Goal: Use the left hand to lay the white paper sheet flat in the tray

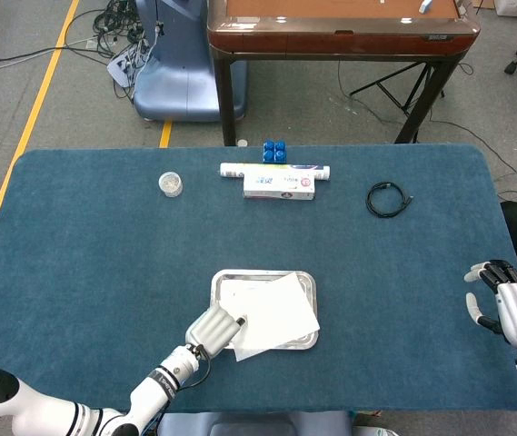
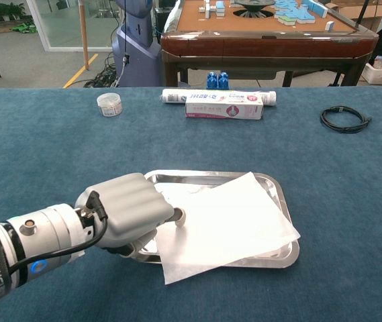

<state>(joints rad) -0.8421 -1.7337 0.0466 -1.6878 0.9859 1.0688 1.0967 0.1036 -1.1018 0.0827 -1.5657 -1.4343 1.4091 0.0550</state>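
A white paper sheet (image 1: 274, 313) (image 2: 225, 225) lies slanted over the metal tray (image 1: 263, 275) (image 2: 281, 194) at the table's near middle. Its near corner hangs past the tray's front rim onto the blue cloth. My left hand (image 1: 213, 329) (image 2: 127, 209) pinches the sheet's left edge, its fingers curled at the tray's front left corner. Most of the tray floor is hidden under the paper. My right hand (image 1: 507, 309) rests far off at the table's right edge, fingers apart and holding nothing; the chest view does not show it.
At the back of the table lie a toothpaste box (image 1: 279, 187) (image 2: 223, 106) with a tube (image 1: 272, 170), blue blocks (image 1: 274, 151), a small round jar (image 1: 171, 183) (image 2: 109, 104) and a black cable coil (image 1: 388, 199) (image 2: 344, 118). A brown table (image 1: 340, 27) stands beyond.
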